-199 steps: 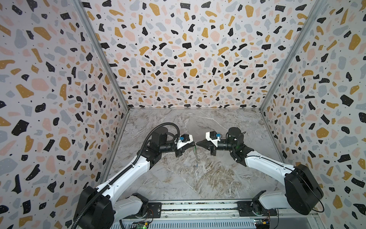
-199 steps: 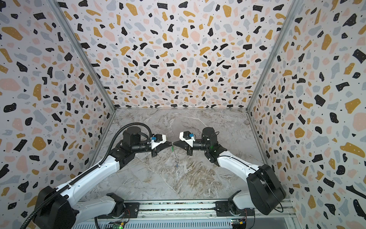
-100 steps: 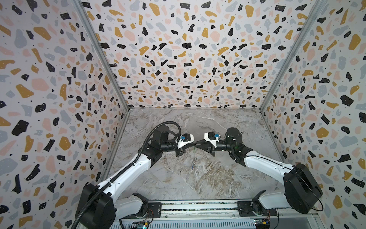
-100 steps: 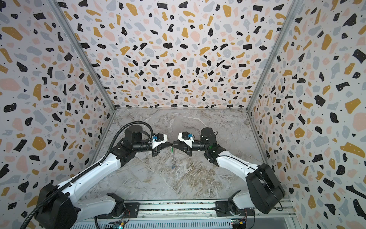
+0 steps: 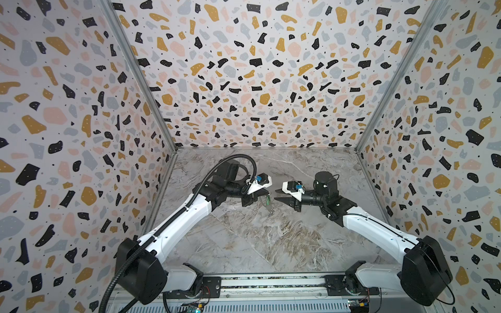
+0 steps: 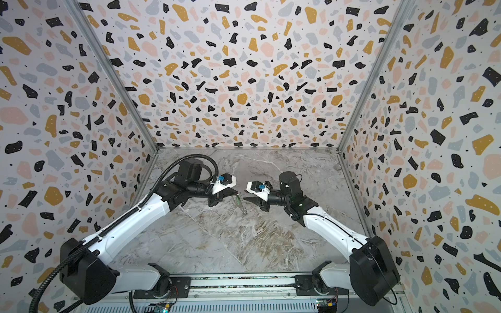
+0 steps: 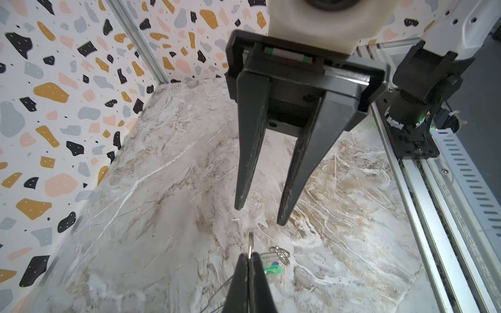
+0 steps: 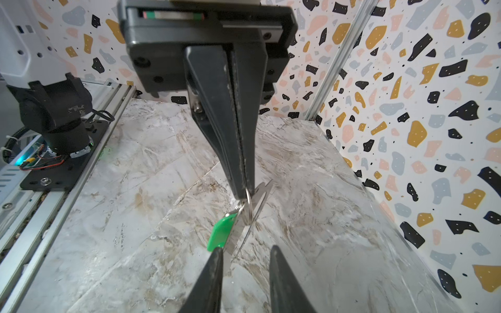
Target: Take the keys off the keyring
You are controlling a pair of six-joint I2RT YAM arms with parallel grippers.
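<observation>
Green oblong plastic tag (image 8: 222,233) dangles from the keyring (image 8: 257,206), a flat pale plate w/ thin wire rings, which my left claw (image 8: 244,193) grips by one small wire ring (image 7: 251,241). Left jaws are pressed together, the ring poking out past the tips in the left wrist view. Plate hangs tilted and nearly edge-on below that claw, over the grey-brown marble-patterned desk (image 5: 244,238), approx. mid-desk and btwn my two arms. Whether its low end touches the desk I can't tell. Blue plastic tag (image 7: 275,263) shows only as a sliver just beside the green one, next to a cluster of wire loops, and is too small to say how it's attached. Green tag has its upper end at the gripped ring and its lower end pointing down.

My right claw (image 7: 260,215) is released: jaws apart, nothing btwn them, pointed tip to tip at the left claw and level w/ it. In both top views it sits near the keyring w/ a narrow gap. In the right wrist view the green tag's low end lies by one right finger (image 8: 214,271); touching or not, can't tell. Speckled terrazzo-print walls (image 5: 244,81) close in three sides. A metal rail (image 5: 271,287) at the front carries both arm bases.
</observation>
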